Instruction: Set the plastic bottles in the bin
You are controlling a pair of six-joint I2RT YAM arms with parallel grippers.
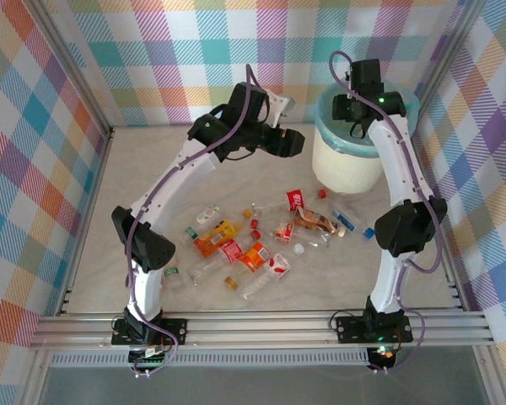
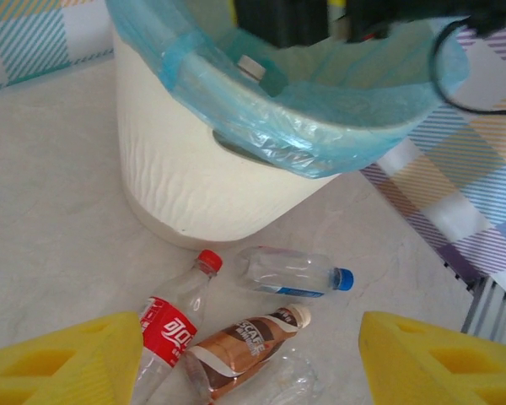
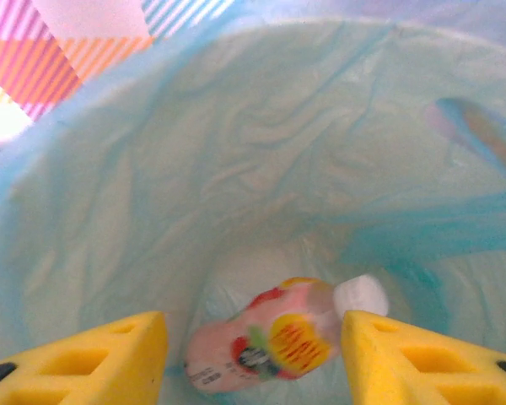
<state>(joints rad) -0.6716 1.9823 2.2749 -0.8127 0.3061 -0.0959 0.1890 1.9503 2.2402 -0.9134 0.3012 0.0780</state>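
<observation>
So the bin (image 1: 346, 160) sits at the far right of the tabletop (image 1: 152, 177), with the right gripper (image 1: 360, 105) over its mouth and one bottle (image 3: 274, 337) lying down inside it, below that gripper. The left gripper (image 1: 291, 141) is just left of the bin. Right in front of the bin's base a crosswise bottle (image 2: 291, 272) lies with two more (image 2: 173, 325) side by side just nearer, while the other plastic bottles (image 1: 253, 249) are scattered over the middle of the tabletop, left of and nearer than the bin.
</observation>
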